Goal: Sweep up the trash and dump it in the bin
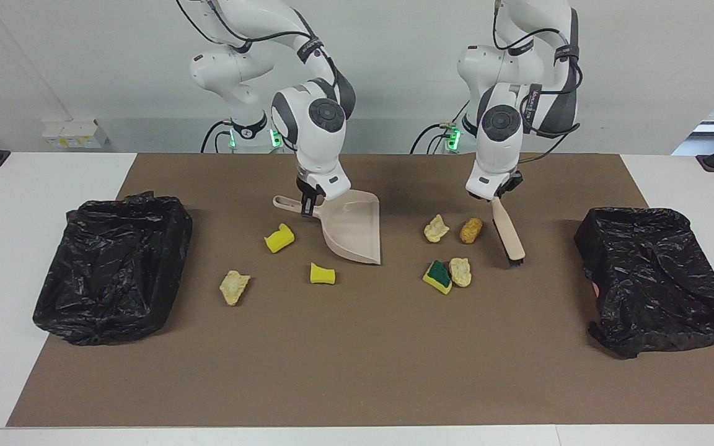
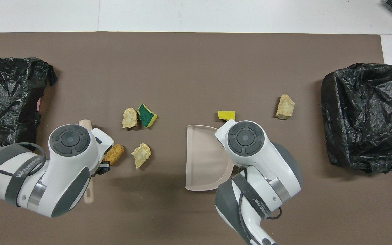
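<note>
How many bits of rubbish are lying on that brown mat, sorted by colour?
Plain yellow sponge chunks: 2
Green-topped yellow sponge: 1
Pale beige crumbs: 3
Brown lump: 1
Total: 7

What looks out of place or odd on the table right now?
Only the scraps scattered loose on the brown mat. Nothing is in the dustpan, and the brush hangs tilted beside them.
</note>
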You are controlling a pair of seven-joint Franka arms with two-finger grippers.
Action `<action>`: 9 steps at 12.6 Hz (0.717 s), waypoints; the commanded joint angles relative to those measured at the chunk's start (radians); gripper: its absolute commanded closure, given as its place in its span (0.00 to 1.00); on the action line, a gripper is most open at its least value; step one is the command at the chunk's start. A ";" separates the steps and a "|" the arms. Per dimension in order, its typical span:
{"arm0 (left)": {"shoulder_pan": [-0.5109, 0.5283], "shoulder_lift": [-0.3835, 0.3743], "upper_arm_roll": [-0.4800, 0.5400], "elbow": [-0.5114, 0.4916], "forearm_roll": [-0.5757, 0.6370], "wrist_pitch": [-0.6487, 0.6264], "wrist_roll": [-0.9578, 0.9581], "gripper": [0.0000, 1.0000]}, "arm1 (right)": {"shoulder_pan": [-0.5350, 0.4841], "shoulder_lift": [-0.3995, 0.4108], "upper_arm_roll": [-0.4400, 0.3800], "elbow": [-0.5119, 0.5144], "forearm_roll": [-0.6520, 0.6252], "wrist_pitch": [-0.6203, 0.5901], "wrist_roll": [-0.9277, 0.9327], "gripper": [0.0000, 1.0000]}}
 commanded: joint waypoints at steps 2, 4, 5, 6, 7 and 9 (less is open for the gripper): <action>0.013 -0.075 -0.001 -0.089 -0.144 0.051 -0.040 1.00 | 0.015 -0.031 0.009 -0.016 -0.017 -0.024 -0.046 1.00; -0.022 -0.071 -0.006 -0.091 -0.199 0.071 -0.042 1.00 | 0.019 -0.033 0.009 -0.018 -0.017 -0.023 -0.050 1.00; -0.049 -0.066 -0.006 -0.091 -0.219 0.106 -0.045 1.00 | 0.026 -0.033 0.009 -0.018 -0.017 -0.018 -0.056 1.00; -0.071 -0.055 -0.006 -0.091 -0.246 0.150 -0.056 1.00 | 0.020 -0.033 0.009 -0.022 -0.017 -0.004 -0.091 1.00; -0.114 -0.034 -0.006 -0.089 -0.266 0.183 -0.075 1.00 | 0.019 -0.033 0.009 -0.024 -0.017 -0.003 -0.097 1.00; -0.171 -0.014 -0.006 -0.086 -0.308 0.264 -0.076 1.00 | 0.019 -0.030 0.009 -0.025 -0.017 0.026 -0.105 1.00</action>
